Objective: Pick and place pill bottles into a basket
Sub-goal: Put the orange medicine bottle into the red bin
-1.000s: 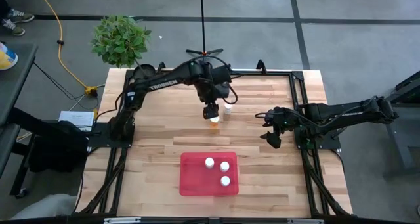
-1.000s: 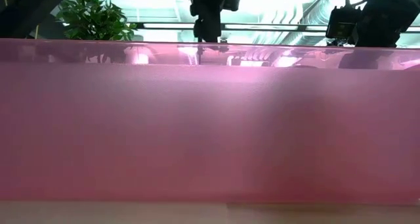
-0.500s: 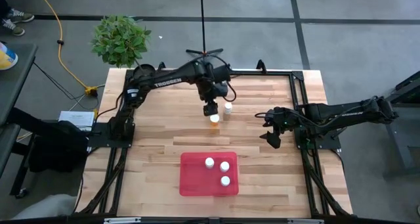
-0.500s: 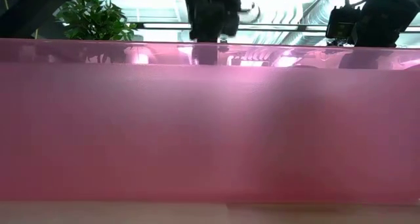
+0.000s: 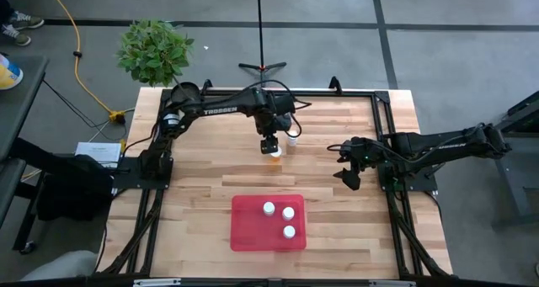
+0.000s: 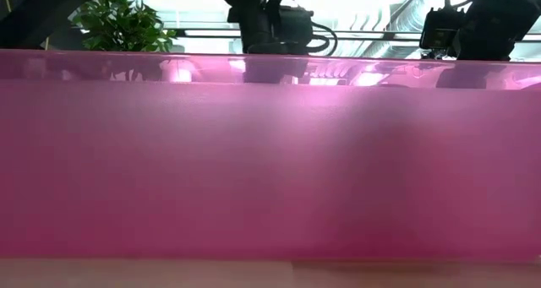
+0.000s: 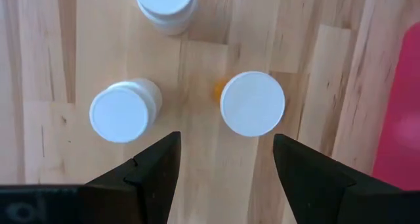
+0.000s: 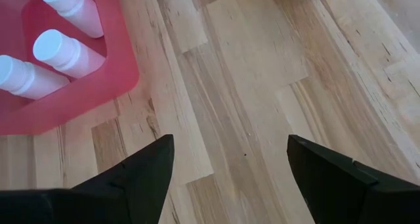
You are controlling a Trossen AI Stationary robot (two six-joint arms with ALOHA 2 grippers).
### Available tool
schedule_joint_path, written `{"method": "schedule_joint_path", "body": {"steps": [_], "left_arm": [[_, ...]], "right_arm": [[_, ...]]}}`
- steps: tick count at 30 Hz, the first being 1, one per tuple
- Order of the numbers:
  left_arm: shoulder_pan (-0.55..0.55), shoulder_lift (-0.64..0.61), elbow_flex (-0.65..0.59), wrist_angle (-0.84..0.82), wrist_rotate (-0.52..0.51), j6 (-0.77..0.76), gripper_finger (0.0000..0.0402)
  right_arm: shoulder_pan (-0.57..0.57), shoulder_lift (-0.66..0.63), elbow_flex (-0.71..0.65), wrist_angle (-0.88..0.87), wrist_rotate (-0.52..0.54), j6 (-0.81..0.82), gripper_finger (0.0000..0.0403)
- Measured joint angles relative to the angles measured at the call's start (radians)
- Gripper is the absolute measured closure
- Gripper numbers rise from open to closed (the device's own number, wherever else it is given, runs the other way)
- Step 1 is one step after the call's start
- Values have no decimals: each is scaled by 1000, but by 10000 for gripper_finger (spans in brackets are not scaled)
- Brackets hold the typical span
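Observation:
Three pill bottles stand upright on the wood table in the left wrist view: one with an orange body (image 7: 252, 103), a white one (image 7: 121, 112) and another farther off (image 7: 164, 2). My left gripper (image 7: 226, 159) hangs open just above them, pointing down, touching none; in the high view it (image 5: 270, 145) covers one bottle. Three more bottles (image 5: 288, 213) stand in the red basket (image 5: 246, 235) near the front edge. My right gripper (image 5: 349, 174) waits open at the table's right.
A potted plant (image 5: 154, 50) stands beyond the table's far left corner. The basket's pink wall (image 6: 270, 153) fills the low view. Bare wood lies between the bottles on the table and the basket (image 8: 98, 86).
My left gripper has come down toward the three bottles standing on the table, still open and pointing down. The bottles have not moved.

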Motion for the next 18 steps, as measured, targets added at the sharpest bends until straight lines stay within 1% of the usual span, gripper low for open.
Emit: {"method": "schedule_joint_path", "body": {"steps": [4,12,15,18], "left_arm": [[0,0,-2,24,-16,3,126],[0,2,-2,40,-17,20,126],[0,4,-2,45,-38,22,126],[0,4,-2,56,-46,13,119]], "right_arm": [[0,0,0,0,1,-3,116],[0,0,0,-1,1,-3,116],[0,0,0,-1,-1,-4,116],[0,0,0,-2,-1,-4,116]]}}
